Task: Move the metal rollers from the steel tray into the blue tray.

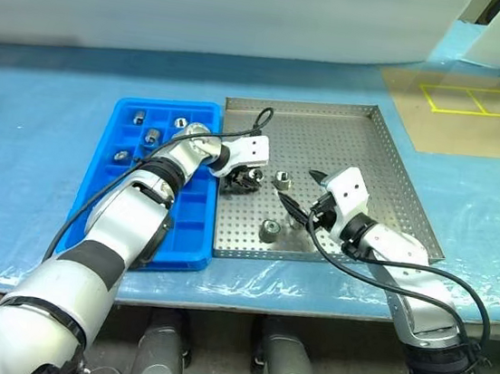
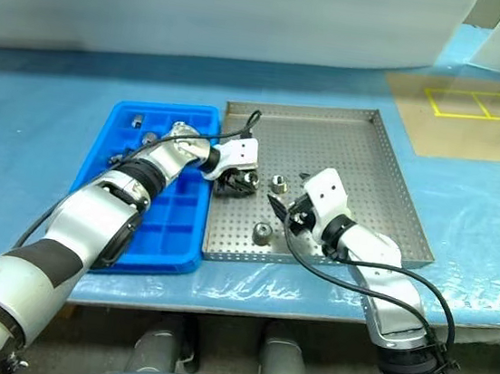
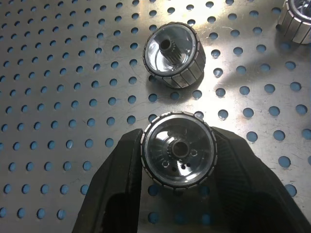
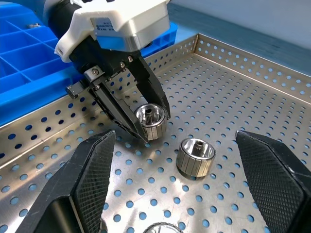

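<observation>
a: what is the left gripper (image 4: 146,114) doing?
b: it is reaching across the blue tray (image 1: 186,225) into the steel tray (image 1: 388,177), and its two black fingers (image 3: 119,179) are pinching one metal roller (image 3: 178,149) by its ribbed sides. the roller's open face is pointing toward the wrist camera, and the perforated floor is showing right behind it. i cannot tell whether it is resting on the floor or raised a little.

a: and the right gripper (image 4: 182,194)?
b: its fingers are standing wide apart and holding nothing. it is hovering over the near middle of the steel tray, pointing toward the left gripper.

a: where are the other rollers lying?
b: a second roller (image 4: 195,156) is sitting upright on the steel tray just beside the held one, not touching it. a third roller (image 1: 269,230) is sitting nearer the tray's front edge, close to the right gripper. some rollers (image 1: 152,135) are already lying in the far compartments of the blue tray.

a: how are the trays sitting?
b: side by side on the blue-covered table (image 1: 39,125), the blue tray on the robot's left.
</observation>
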### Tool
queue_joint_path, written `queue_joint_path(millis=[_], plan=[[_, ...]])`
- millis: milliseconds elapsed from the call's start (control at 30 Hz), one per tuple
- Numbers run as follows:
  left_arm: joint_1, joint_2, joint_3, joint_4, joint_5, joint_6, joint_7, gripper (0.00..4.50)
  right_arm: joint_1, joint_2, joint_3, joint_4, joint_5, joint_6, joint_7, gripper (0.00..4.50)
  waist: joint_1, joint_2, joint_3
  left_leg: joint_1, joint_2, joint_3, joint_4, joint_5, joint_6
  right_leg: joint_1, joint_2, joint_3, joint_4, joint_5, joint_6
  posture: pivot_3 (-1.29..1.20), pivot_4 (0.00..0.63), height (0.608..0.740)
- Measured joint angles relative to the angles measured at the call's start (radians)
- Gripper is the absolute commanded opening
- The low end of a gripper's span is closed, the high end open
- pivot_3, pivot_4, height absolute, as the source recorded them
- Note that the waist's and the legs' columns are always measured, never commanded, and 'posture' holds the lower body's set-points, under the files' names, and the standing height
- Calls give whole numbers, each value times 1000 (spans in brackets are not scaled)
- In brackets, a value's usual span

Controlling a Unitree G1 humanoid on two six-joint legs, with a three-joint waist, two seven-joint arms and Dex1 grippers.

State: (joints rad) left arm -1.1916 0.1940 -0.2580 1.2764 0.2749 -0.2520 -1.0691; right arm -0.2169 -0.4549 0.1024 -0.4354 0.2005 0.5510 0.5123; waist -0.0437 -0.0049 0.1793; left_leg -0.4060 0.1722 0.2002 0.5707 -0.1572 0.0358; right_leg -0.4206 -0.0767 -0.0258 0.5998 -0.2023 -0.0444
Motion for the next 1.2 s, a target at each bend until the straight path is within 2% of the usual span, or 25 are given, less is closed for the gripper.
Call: queue_joint_path(millis=[100,267,400,500,633,933,1200], plan=[[55,53,41,-109,-66,-19,-83,1705,-35,-1,0,3,13,3,31,4089,1,0,0,0,0,1,-1,0,0,-1,0,0,0,0,0,-320,150,740],[227,178,141,-473,-227,90,-189,1705,-102,-14,2,7,70,14,116,4089,16,1,1,0,1,2,-4,1,-1,-2,0,0,0,0,-2,-203,150,740],[433,288,225,-837,-307,274,-130,1705,-218,-16,34,104,84,-6,207,4089,37,2,1,2,2,2,-5,2,-4,-2,0,0,3,-1,-2,-86,150,740],[592,336,272,-1096,-368,433,-75,1705,-291,-1,63,195,83,-46,270,4089,61,2,2,2,3,2,-6,4,-7,-3,0,0,5,-1,-3,39,150,740],[738,392,361,-1335,-422,585,35,1705,-387,68,127,314,82,-112,363,4089,93,2,2,3,4,1,-9,6,-10,-4,0,-1,7,-2,-5,141,150,740],[977,416,424,-1487,-450,711,205,1705,-447,141,186,472,65,-221,468,4089,157,1,3,2,3,0,-10,6,-10,-5,0,-1,6,-3,-5,227,150,740],[965,348,388,-1433,-447,687,333,1705,-443,156,188,489,44,-237,471,4089,170,1,3,2,3,0,-10,6,-11,-5,0,-1,7,-3,-4,176,150,740]])
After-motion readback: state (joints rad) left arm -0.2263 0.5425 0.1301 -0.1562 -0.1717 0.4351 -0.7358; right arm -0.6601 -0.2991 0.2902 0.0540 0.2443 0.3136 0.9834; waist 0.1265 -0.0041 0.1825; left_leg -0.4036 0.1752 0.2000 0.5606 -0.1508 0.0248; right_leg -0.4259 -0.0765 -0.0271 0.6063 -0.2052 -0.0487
